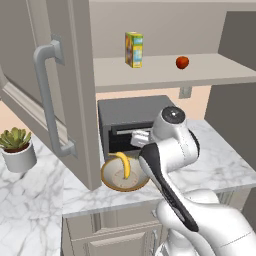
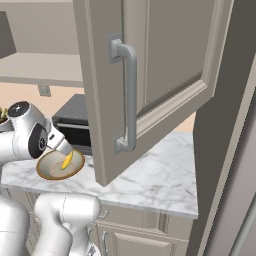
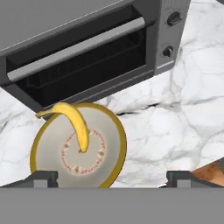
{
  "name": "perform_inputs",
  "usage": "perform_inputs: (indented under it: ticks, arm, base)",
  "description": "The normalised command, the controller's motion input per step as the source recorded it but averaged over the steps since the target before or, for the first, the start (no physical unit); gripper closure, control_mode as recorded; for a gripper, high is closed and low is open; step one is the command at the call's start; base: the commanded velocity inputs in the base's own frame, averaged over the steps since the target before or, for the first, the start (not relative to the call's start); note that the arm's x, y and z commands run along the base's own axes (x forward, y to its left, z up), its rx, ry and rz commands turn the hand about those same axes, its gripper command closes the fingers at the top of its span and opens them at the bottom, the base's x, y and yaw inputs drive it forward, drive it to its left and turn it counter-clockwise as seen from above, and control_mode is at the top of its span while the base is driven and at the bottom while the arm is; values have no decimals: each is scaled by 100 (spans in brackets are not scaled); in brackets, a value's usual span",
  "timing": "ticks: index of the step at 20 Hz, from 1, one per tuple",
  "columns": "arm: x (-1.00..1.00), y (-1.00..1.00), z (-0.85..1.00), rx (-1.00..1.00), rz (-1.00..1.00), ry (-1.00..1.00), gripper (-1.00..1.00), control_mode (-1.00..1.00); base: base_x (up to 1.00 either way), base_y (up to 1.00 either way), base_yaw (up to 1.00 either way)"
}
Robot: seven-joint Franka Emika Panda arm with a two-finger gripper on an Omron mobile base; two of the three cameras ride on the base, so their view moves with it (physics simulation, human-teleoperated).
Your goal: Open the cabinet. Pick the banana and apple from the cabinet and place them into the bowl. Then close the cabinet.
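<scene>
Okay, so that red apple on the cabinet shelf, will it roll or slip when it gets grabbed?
Probably a bit of both. The apple looks round and smooth, so a nudge could roll it along the flat shelf. It seems firm and small, so jaws centred across its widest part should hold; an off-centre squeeze may squirt it out.

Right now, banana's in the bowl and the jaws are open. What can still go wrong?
1. The banana lies with one end over the rim of the bowl; a nudge from the open gripper as it lifts could tip it out.
2. The apple sits on the cabinet shelf near the carton; the reach could knock that over.
3. The open door hangs close beside the arm's path.
</scene>
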Motion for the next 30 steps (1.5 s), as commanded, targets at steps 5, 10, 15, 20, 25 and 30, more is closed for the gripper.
perform_inputs:
  ticks: [5, 10, 15, 20, 25, 30]
  arm:
    - [-63, -74, 97, -3, -5, 0, -100, -100]
    - [-66, -72, 100, -5, -2, 0, -100, -100]
    - [-64, -60, 100, -11, -3, 0, -100, -100]
    - [-46, -49, 88, -14, -2, 0, -100, -100]
    - [-27, -38, 82, -14, 0, -3, -100, -100]
    - [4, -4, 30, -7, 0, -10, -100, -100]
  base:
    - [0, 0, 0]
    - [0, 0, 0]
    - [0, 0, 0]
    - [0, 0, 0]
    - [0, 0, 0]
    - [0, 0, 0]
